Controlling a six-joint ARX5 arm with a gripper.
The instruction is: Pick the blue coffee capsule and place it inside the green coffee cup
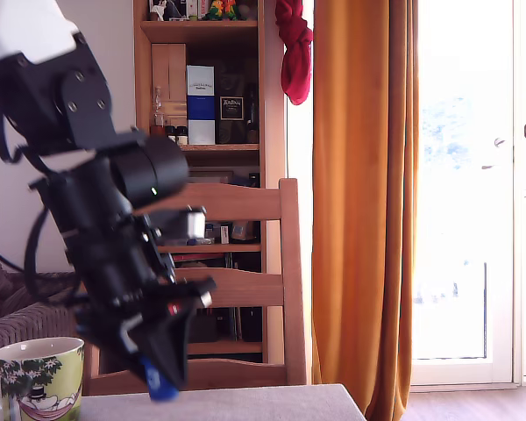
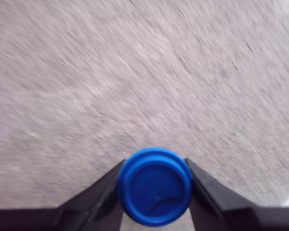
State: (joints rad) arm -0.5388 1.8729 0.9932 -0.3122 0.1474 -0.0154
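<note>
We see the gripper (image 1: 162, 379) clamped on the blue coffee capsule (image 2: 155, 186) (round face toward the wrist camera), raised above the table (image 1: 245, 403), at three o'clock from the green coffee cup (image 1: 39, 379).

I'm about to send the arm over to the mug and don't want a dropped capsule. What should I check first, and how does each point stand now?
1. Capsule gripped: ok. In the wrist view a finger presses on each side of it.
2. Capsule lifted off the table: ok, it appears just above the surface in the exterior view.
3. Gripper over the mug: not ok. It hangs to the exterior view's right of the mug, beside it.
4. Capsule above rim height: not ok, it sits lower than the white rim.
5. Mug upright: ok.
6. Mug empty: cannot tell, its inside is hidden.
</note>
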